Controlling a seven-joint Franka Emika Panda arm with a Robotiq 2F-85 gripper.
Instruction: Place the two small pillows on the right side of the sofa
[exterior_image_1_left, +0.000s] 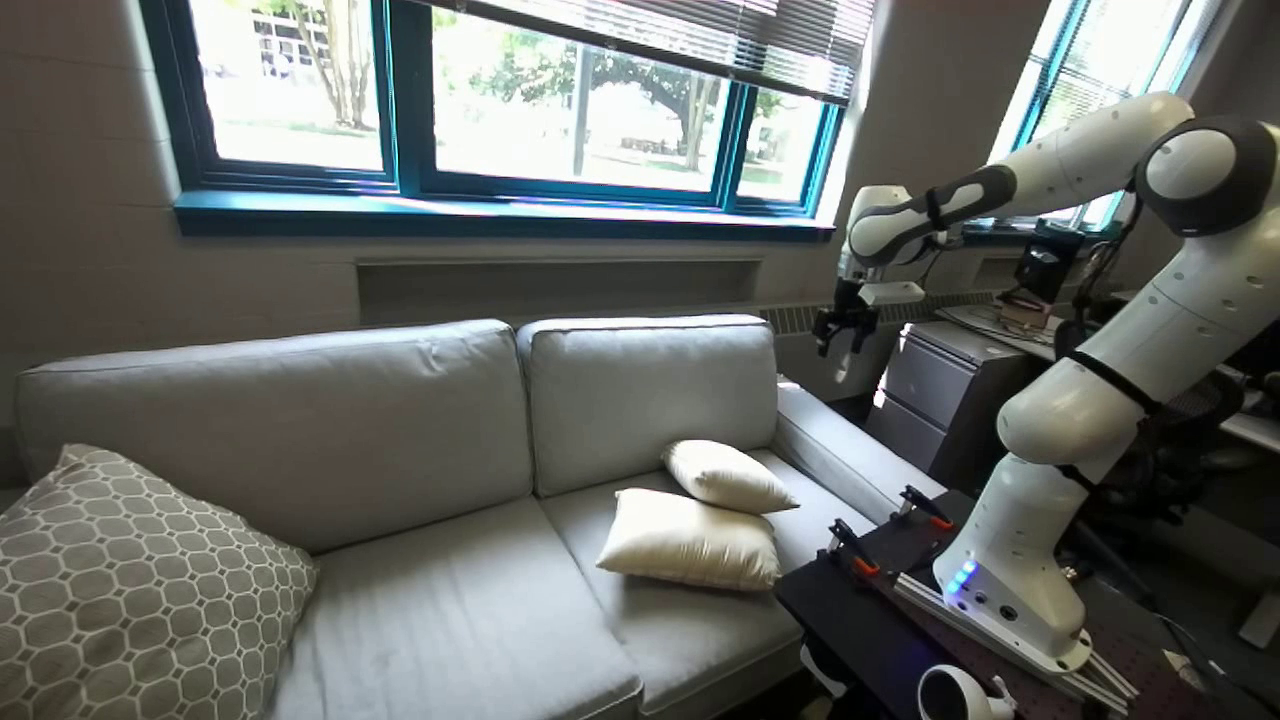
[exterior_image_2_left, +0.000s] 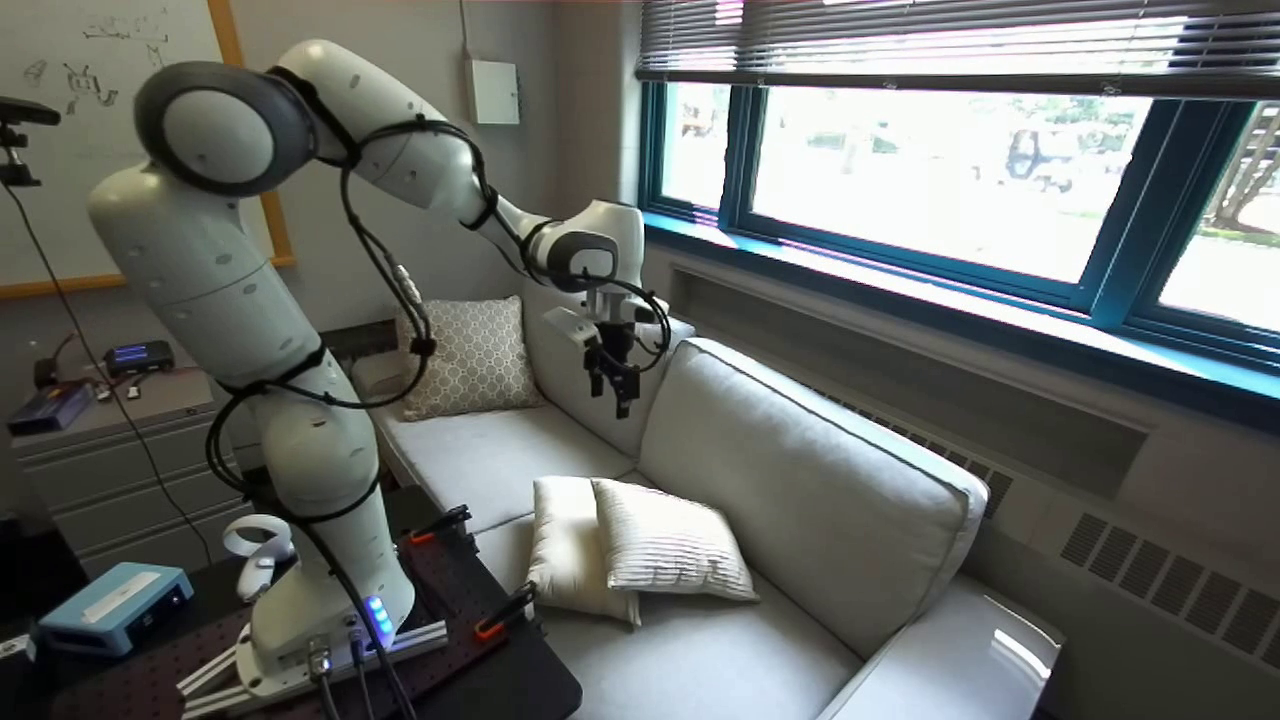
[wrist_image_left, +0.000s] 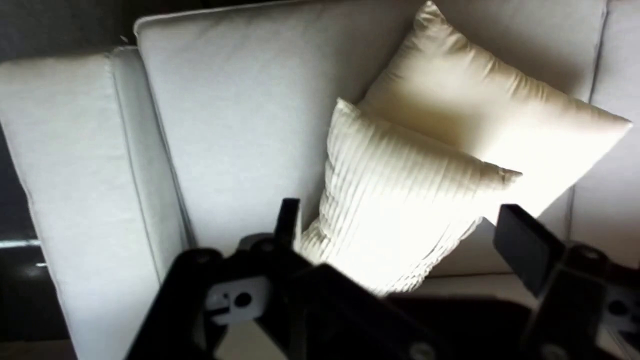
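Observation:
Two small cream-white pillows rest on the seat of the grey sofa (exterior_image_1_left: 430, 620), also in view (exterior_image_2_left: 810, 480) (wrist_image_left: 240, 130). A ribbed pillow (exterior_image_1_left: 725, 475) lies nearer the back cushion and partly overlaps a smooth pillow (exterior_image_1_left: 690, 545) nearer the robot table. Both also show in an exterior view, ribbed (exterior_image_2_left: 680, 545) and smooth (exterior_image_2_left: 565, 545), and in the wrist view, ribbed (wrist_image_left: 390, 185) and smooth (wrist_image_left: 480, 110). My gripper (exterior_image_1_left: 840, 338) (exterior_image_2_left: 611, 395) (wrist_image_left: 402, 215) is open and empty, pointing down well above the sofa. In the wrist view its fingers frame the ribbed pillow, apart from it.
A larger patterned cushion (exterior_image_1_left: 140, 580) (exterior_image_2_left: 470, 355) leans at the sofa end away from the pillows. The black robot table (exterior_image_1_left: 850, 620) with clamps (exterior_image_1_left: 855, 548) stands against the sofa's front. The sofa arm (exterior_image_1_left: 850, 450) (wrist_image_left: 75, 165) is beyond the pillows. A blue windowsill (exterior_image_1_left: 500, 220) runs behind.

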